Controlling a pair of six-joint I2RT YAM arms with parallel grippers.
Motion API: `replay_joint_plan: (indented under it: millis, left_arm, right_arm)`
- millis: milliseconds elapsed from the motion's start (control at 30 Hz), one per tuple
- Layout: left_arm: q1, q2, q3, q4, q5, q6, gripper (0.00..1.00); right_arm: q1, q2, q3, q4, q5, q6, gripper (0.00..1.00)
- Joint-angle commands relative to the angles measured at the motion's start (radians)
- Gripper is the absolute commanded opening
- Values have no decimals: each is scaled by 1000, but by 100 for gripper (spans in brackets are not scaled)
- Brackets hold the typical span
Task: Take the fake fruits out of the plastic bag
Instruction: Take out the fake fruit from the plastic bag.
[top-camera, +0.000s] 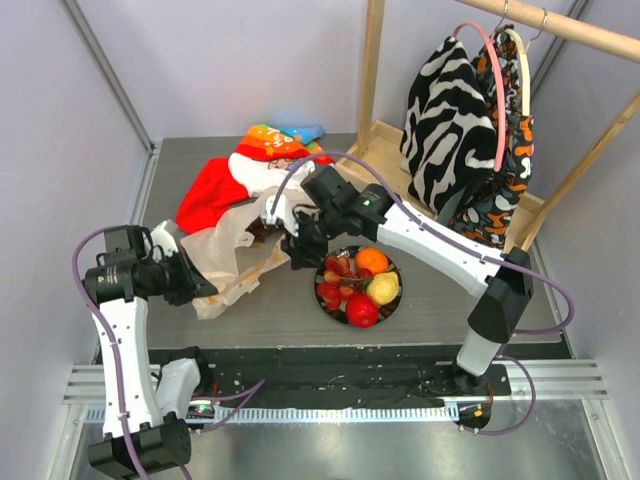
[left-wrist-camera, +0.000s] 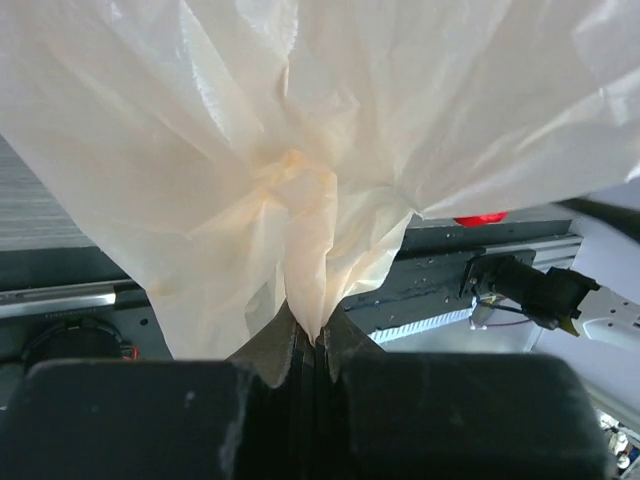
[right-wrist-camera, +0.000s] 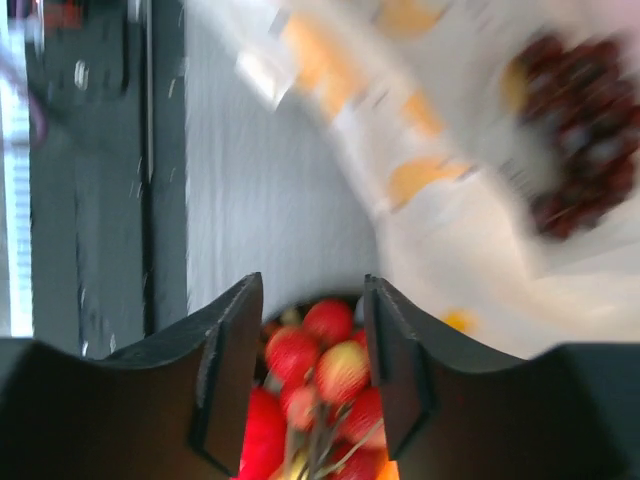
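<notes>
- The plastic bag (top-camera: 232, 258) lies crumpled left of centre in the top view. Its lower edge is close to the table's front edge, and its upper edge touches the red cloth (top-camera: 212, 192).
- In the blurred right wrist view, a dark grape bunch (right-wrist-camera: 575, 130) shows at the upper right, in or behind the bag's thin film (right-wrist-camera: 450, 200).
- The left gripper (top-camera: 202, 287) is clamped on a gathered fold at the bag's lower left corner. In its wrist view the fingers (left-wrist-camera: 345, 355) are pressed together on the fold, and the bag (left-wrist-camera: 300, 150) fans out above them.
- The right gripper (top-camera: 298, 250) is at the bag's right edge. Its fingers (right-wrist-camera: 232, 350) are apart with nothing between them, left of the strawberries (right-wrist-camera: 320, 370).
- A dark dish (top-camera: 393, 306) just right of the bag holds strawberries (top-camera: 333, 288), an orange (top-camera: 372, 260), a lemon (top-camera: 383, 289) and an apple (top-camera: 362, 311).
- Bare grey table (top-camera: 440, 312) stretches right of the dish.
- A wooden rack (top-camera: 372, 60) hung with patterned fabric (top-camera: 450, 120) fills the upper right.
</notes>
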Motion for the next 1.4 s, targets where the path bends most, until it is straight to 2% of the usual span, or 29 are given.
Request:
replay_joint_plan:
  millis: [0, 300, 367, 400, 533, 700, 833, 1000, 1033, 1167, 1200, 1300, 1367]
  left_arm:
    - [7, 0, -18, -16, -15, -35, 0]
    - [9, -27, -1, -28, 17, -21, 0]
    - [9, -38, -1, -28, 34, -17, 0]
    - [9, -41, -4, -27, 43, -17, 0]
    - [9, -61, -14, -21, 46, -15, 0]
    - [9, -76, -17, -27, 57, -9, 0]
    - [9, -82, -23, -25, 72, -4, 0]
    - [9, -78, -15, -30, 74, -1, 0]
    - [10, -81, -15, -30, 74, -1, 0]
    - [13, -87, -18, -25, 68, -3, 0]
    - [15, -89, -20, -24, 66, -3, 0]
    - [20, -87, -27, -10, 65, -10, 0]
    - [21, -81, -29, 1, 60, -12, 0]
  right_arm:
    - [-3, 35, 126, 159, -58, 111, 50]
    - [25, 266, 211, 270, 75, 239, 43]
    - [26, 297, 220, 320, 174, 288, 47]
    - [25, 311, 221, 346, 225, 343, 52]
    - [19, 416, 259, 460, 426, 421, 53]
    - [17, 555, 408, 474, 509, 441, 55]
    - [25, 642, 461, 506, 590, 414, 67]
    - [36, 762, 514, 512, 647, 343, 68]
    - [37, 773, 517, 512, 649, 330, 67]
    - [40, 800, 522, 517, 655, 254, 48]
    - [39, 794, 520, 520, 656, 228, 36]
    - [40, 758, 505, 525, 632, 204, 17]
    - [40, 693, 484, 517, 577, 204, 11]
